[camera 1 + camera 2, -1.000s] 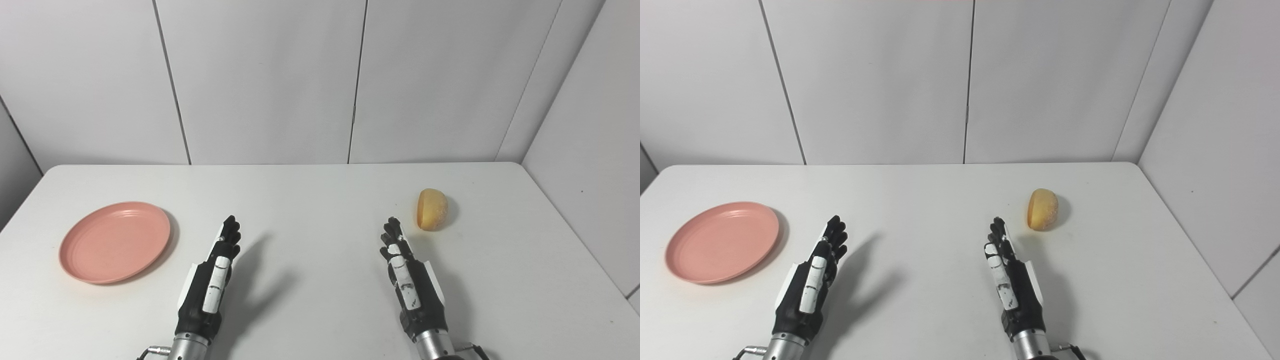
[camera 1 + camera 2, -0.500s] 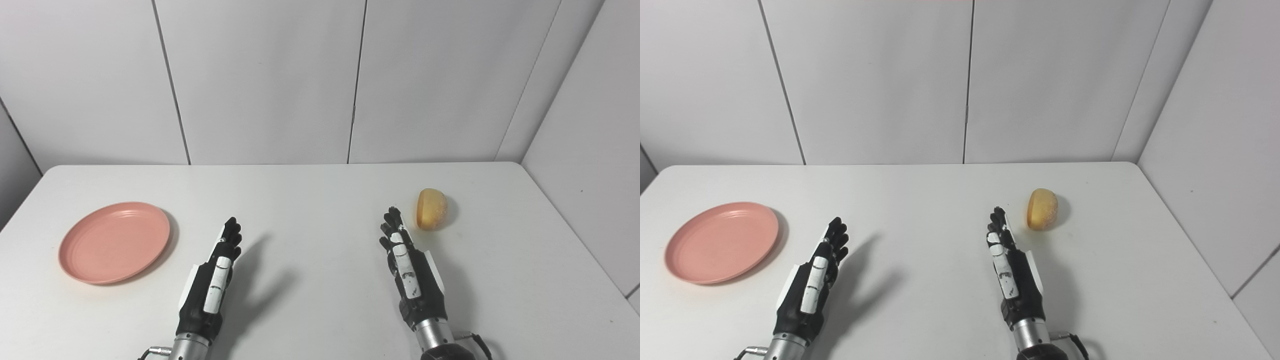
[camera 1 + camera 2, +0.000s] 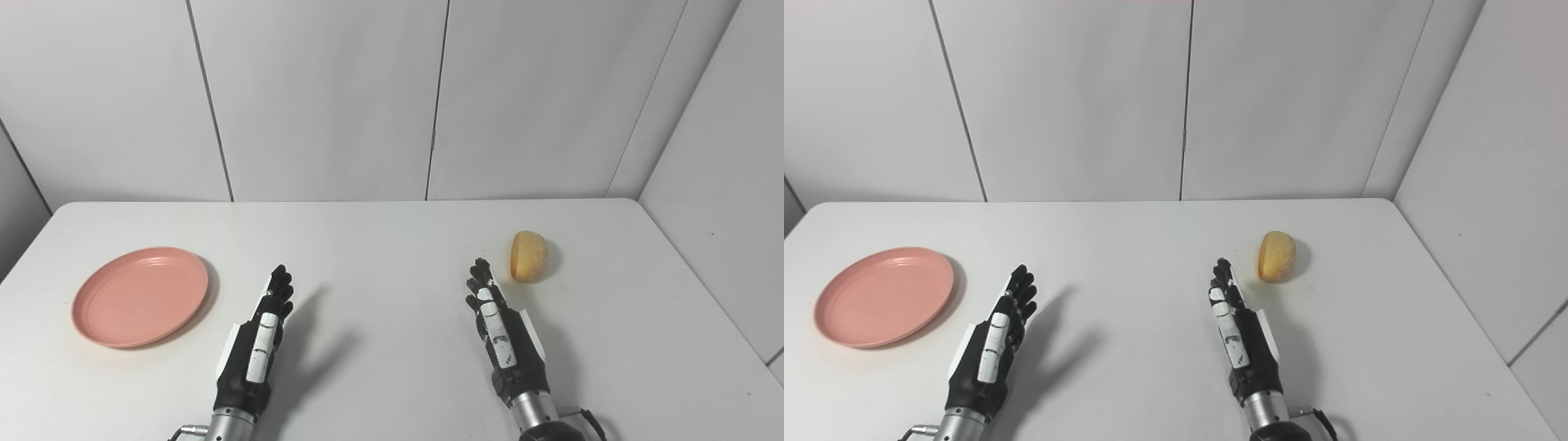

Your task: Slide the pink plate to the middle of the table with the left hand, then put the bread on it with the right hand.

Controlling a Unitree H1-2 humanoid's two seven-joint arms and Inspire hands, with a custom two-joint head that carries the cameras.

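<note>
Resting on the white tabletop (image 3: 392, 233) are two loose things, one pink plate (image 3: 141, 296) and one piece of bread (image 3: 530, 256), with two robot hands between them at the near edge. The plate lies flat on the left side of the tabletop, well apart from the middle, and carries nothing. The bread, a rounded golden piece with its paler cut face turned left, sits on the right side, a little farther away than the plate and well apart from it.

The left robot hand (image 3: 257, 343) comes in from the near left and is held edge-on above the surface, its fingers (image 3: 280, 288) stretched out straight and pointing away toward the far side, side by side, gripping nothing. It is to the right of the plate, near its right rim but not touching it, and it throws a shadow to its right on the tabletop.

The right robot hand (image 3: 505, 334) comes in from the near right in the same pose, fingers (image 3: 479, 277) extended and pointing far, holding nothing. Its fingertips are just beside the bread, to the bread's near left, with a small gap showing between them

Behind the tabletop stand plain white wall panels (image 3: 318, 98)
</note>
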